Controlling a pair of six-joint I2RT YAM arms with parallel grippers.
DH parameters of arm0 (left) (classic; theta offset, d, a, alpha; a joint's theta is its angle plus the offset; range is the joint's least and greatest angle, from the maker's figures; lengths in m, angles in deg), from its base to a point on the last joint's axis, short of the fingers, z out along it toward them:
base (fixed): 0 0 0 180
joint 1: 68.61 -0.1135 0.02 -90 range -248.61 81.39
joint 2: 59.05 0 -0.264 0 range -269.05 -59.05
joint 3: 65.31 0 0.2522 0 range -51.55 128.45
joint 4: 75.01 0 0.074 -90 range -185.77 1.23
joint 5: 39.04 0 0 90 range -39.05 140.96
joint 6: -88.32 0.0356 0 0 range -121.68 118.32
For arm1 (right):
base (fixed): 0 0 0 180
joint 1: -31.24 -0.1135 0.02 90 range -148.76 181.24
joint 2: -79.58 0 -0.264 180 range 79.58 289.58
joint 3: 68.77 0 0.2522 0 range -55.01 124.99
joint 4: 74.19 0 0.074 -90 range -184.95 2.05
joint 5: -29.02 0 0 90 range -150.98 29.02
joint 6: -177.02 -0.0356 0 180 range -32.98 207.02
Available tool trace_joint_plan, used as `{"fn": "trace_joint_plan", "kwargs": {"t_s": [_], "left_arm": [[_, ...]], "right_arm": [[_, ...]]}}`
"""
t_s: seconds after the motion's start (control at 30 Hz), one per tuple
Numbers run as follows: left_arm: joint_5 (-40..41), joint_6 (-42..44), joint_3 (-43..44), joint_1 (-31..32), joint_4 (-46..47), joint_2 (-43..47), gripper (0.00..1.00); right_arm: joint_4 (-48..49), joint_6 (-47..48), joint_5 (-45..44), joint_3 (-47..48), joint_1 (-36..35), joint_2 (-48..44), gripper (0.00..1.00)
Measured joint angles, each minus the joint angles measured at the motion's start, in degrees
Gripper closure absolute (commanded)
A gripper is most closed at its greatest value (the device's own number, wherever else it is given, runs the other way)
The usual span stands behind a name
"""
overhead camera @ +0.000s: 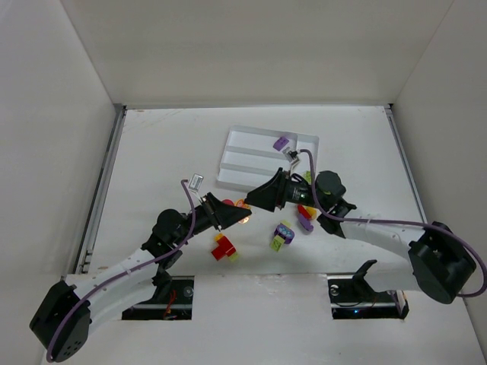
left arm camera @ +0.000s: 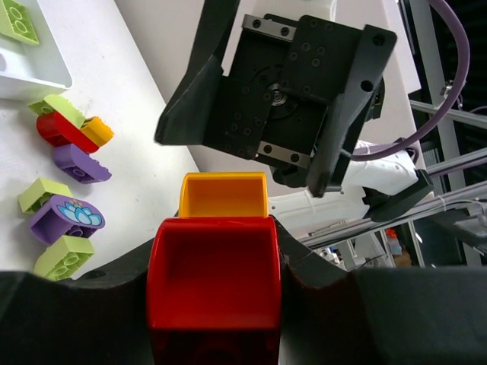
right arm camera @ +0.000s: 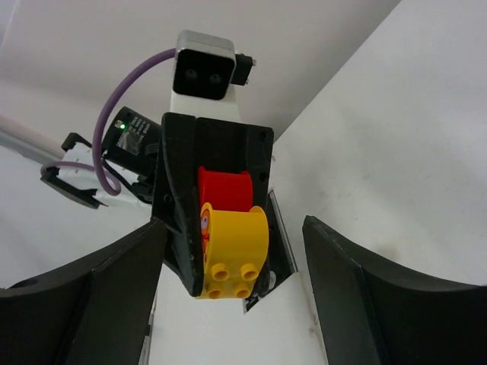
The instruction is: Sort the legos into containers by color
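My left gripper [overhead camera: 233, 214] is shut on a red lego [left arm camera: 213, 277] that has a yellow lego [left arm camera: 223, 195] stuck to its outer end. The pair hangs above the table in front of the white tray of containers [overhead camera: 251, 161]. My right gripper [overhead camera: 257, 199] faces it tip to tip. Its jaws stand open on either side of the yellow lego [right arm camera: 234, 243] without touching it. A purple lego [overhead camera: 281, 142] lies in the tray's far slot, and a lime green lego [left arm camera: 17, 19] shows in a tray corner.
Loose legos lie on the table: a red and yellow clump [overhead camera: 224, 247], a purple and green clump [overhead camera: 281, 234], and red, purple and green ones [overhead camera: 307, 215] under the right arm. White walls enclose the table.
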Motion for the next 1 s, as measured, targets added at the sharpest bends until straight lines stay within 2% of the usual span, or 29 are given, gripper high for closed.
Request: {"fn": "trace_joint_plan", "kwargs": {"t_s": [0.13, 0.6, 0.77, 1.0], "left_arm": [[-0.2, 0.2, 0.0, 0.0, 0.0, 0.0, 0.84], [-0.7, 0.8, 0.3, 0.6, 0.0, -0.6, 0.83], [-0.7, 0.8, 0.3, 0.4, 0.2, -0.6, 0.73], [-0.7, 1.2, 0.4, 0.2, 0.2, -0.6, 0.48]], "right_arm": [[1.1, -0.6, 0.6, 0.1, -0.9, 2.4, 0.29], [5.6, -3.8, 2.3, 1.0, -1.6, 6.0, 0.59], [5.8, -4.3, 2.2, 1.1, -1.6, 6.1, 0.63], [5.8, -4.7, 2.2, 1.0, -0.3, 6.1, 0.63]]}}
